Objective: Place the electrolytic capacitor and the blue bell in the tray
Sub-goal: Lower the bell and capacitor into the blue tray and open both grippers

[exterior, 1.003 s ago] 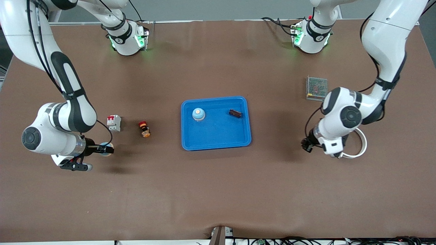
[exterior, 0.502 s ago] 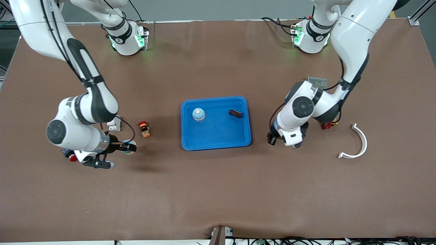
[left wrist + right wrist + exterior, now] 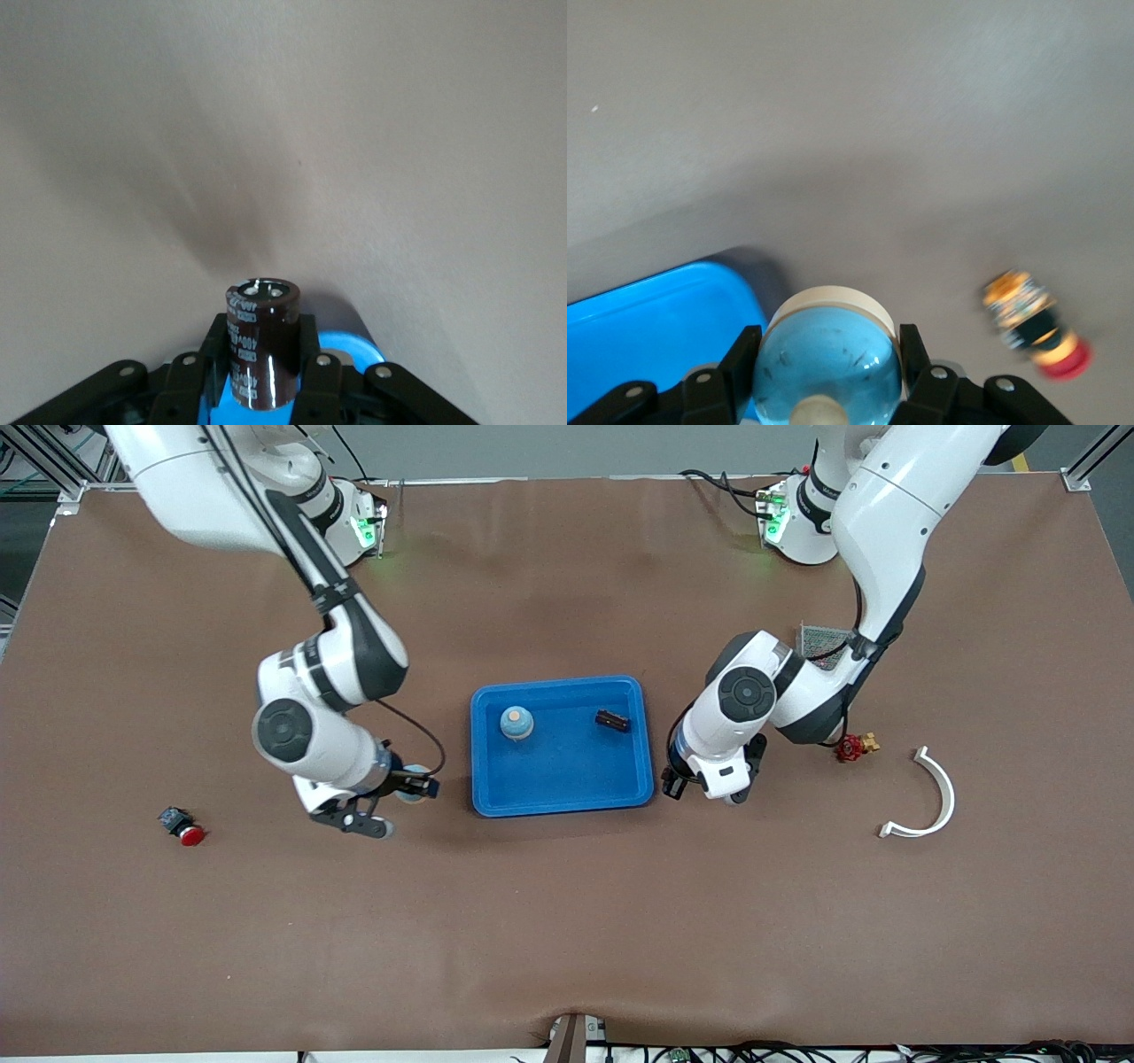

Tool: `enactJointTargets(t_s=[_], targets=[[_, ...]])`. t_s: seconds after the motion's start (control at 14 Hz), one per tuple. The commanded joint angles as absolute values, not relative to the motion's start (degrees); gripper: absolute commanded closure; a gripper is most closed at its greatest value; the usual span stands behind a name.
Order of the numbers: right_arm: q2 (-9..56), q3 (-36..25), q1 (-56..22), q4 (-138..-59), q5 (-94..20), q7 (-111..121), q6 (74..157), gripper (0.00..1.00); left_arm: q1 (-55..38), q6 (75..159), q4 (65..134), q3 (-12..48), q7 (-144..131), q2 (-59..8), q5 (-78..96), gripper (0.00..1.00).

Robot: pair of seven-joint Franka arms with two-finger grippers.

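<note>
Electrolytic capacitor (image 3: 260, 343) is clamped in the left gripper (image 3: 675, 784) beside the blue tray (image 3: 562, 793); blue bell (image 3: 827, 365) is clamped in the right gripper (image 3: 415, 786) beside the tray.

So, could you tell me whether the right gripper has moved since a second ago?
Yes. The right gripper, shut on the blue bell, has moved toward the tray, now just beside its rim.

Both arms are glossy white with black joint bands and round grey end caps. Black cables run along their links. Green lights glow on the bases. Silver screws dot the black finger mounts at each wrist.
</note>
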State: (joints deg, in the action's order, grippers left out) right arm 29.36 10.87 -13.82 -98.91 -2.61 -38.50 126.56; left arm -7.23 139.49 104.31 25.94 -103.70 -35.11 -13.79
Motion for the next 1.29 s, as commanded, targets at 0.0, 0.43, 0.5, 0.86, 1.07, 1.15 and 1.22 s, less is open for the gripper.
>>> enactJointTargets(t_s=[0.0, 0.43, 0.5, 0.86, 1.07, 1.15, 1.22], targets=[[28.7, 10.5, -18.3, -100.1, -1.3, -46.7, 129.1, 1.00, -10.1, 139.3, 100.7, 25.6, -106.3, -37.5, -13.2, 1.00], [32.2, 9.9, -25.1, -100.1, -1.1, -55.2, 135.1, 1.00, -13.1, 139.8, 96.7, 25.4, -111.7, -41.0, -13.5, 1.00], [33.2, 9.8, -25.7, -100.1, -1.0, -55.9, 136.4, 1.00, -13.2, 139.8, 96.6, 25.4, -112.4, -41.0, -13.8, 1.00], [39.6, 9.8, -27.6, -99.9, 5.8, -61.9, 143.2, 1.00, -14.5, 139.9, 96.6, 25.2, -115.0, -41.5, -14.0, 1.00], [40.8, 9.8, -28.4, -99.7, 5.8, -62.1, 143.5, 1.00, -14.9, 139.9, 96.6, 25.2, -116.3, -41.7, -14.0, 1.00], [40.9, 9.8, -28.6, -99.7, 5.9, -62.2, 143.5, 1.00, -14.9, 139.9, 96.7, 25.2, -116.4, -41.7, -14.0, 1.00], [41.1, 9.8, -28.6, -99.6, 5.8, -62.3, 143.5, 1.00, -15.3, 139.9, 96.8, 25.1, -116.4, -41.9, -14.0, 1.00]])
